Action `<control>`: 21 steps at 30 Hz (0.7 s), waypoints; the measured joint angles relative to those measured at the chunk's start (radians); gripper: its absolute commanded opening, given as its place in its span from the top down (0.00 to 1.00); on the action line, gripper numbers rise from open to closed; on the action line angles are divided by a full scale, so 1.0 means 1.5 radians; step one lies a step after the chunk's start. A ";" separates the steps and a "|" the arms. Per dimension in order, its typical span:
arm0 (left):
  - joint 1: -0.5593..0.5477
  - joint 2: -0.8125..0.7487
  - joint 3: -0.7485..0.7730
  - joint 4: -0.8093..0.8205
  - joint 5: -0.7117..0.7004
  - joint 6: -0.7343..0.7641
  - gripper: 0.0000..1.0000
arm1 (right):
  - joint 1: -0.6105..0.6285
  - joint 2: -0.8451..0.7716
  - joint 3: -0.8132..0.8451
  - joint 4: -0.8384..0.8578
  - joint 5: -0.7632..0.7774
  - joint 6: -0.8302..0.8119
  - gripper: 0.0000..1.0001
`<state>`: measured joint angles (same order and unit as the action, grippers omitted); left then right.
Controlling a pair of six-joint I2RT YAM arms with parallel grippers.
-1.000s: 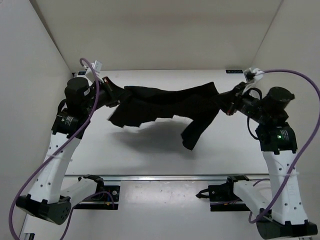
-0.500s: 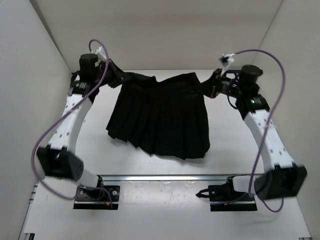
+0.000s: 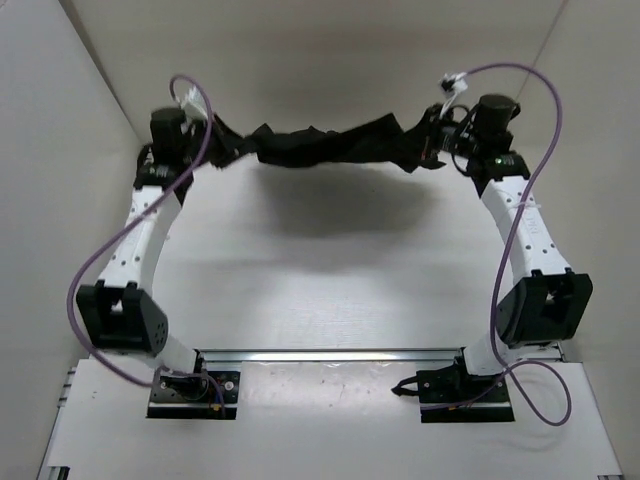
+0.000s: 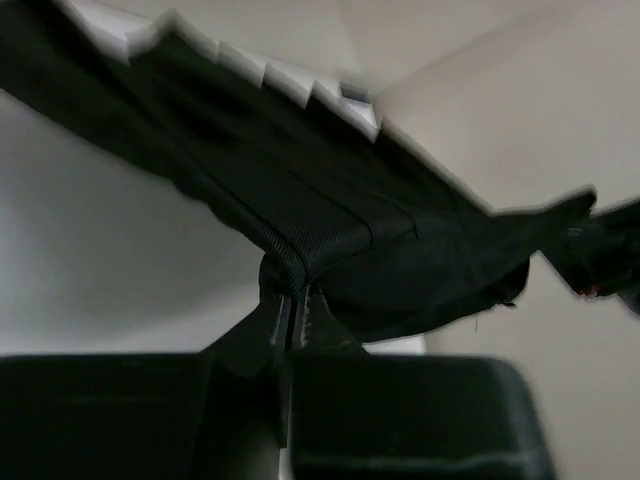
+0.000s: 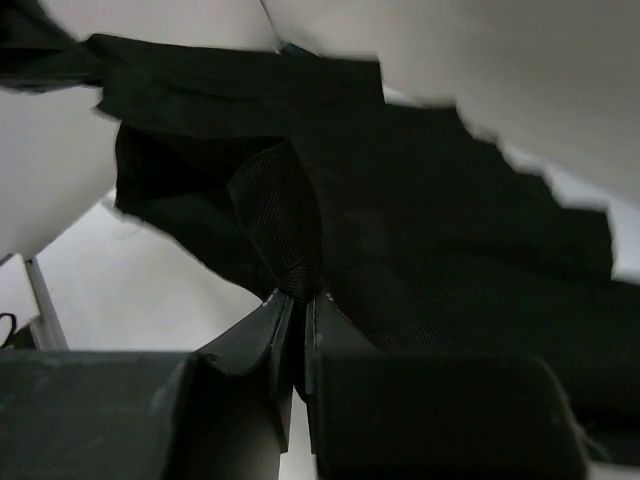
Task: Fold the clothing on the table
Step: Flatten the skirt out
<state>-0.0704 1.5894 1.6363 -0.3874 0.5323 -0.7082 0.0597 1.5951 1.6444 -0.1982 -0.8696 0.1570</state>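
Black clothing (image 3: 330, 145) taut above table (image 3: 300, 270); left end effector (image 3: 222, 151), right end effector (image 3: 420, 150) clamped on its ends

One garment (image 3: 330, 145), one table (image 3: 320, 275). Two arms: left arm (image 3: 140, 230), right arm (image 3: 520, 225). Two grippers: left gripper (image 4: 290, 300), right gripper (image 5: 300, 300). Two purple cables (image 3: 70, 300), one per arm.

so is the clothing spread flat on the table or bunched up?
Bunched, off the table: the clothing hangs as a crumpled band pinched between left fingers and right fingers, its shadow on the table below.
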 measured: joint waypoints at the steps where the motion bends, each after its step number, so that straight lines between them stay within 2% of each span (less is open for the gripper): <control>1: -0.005 -0.030 -0.055 0.014 0.002 0.010 0.71 | 0.004 -0.015 -0.036 -0.007 0.013 -0.005 1.00; 2: -0.013 -0.073 -0.141 0.040 0.003 0.020 0.64 | 0.010 -0.037 -0.086 -0.012 0.035 -0.012 0.92; 3: -0.020 -0.116 -0.227 0.052 0.006 0.023 0.57 | 0.022 -0.066 -0.151 -0.025 0.064 -0.018 0.69; 5: -0.029 -0.202 -0.420 0.100 0.016 0.021 0.45 | 0.047 -0.123 -0.281 -0.050 0.120 -0.016 0.52; 6: -0.034 -0.240 -0.521 0.122 0.028 0.013 0.44 | 0.061 -0.160 -0.358 -0.068 0.155 -0.012 0.41; 7: -0.038 -0.263 -0.599 0.133 0.039 0.006 0.44 | 0.072 -0.189 -0.415 -0.090 0.181 -0.002 0.38; 9: -0.046 -0.278 -0.721 0.129 0.051 0.003 0.38 | 0.091 -0.247 -0.514 -0.137 0.226 0.023 0.34; 11: -0.059 -0.271 -0.769 0.109 0.052 0.013 0.35 | 0.088 -0.294 -0.570 -0.174 0.263 0.056 0.34; 16: -0.081 -0.284 -0.772 0.119 0.025 0.033 0.29 | 0.083 -0.349 -0.608 -0.181 0.334 0.156 0.44; 21: -0.080 -0.220 -0.691 0.101 -0.053 0.066 0.29 | 0.123 -0.305 -0.645 -0.143 0.380 0.263 0.48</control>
<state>-0.1905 1.2598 0.5995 -0.2356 0.4526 -0.6086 0.2440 1.1378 0.6769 -0.4126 -0.2989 0.5514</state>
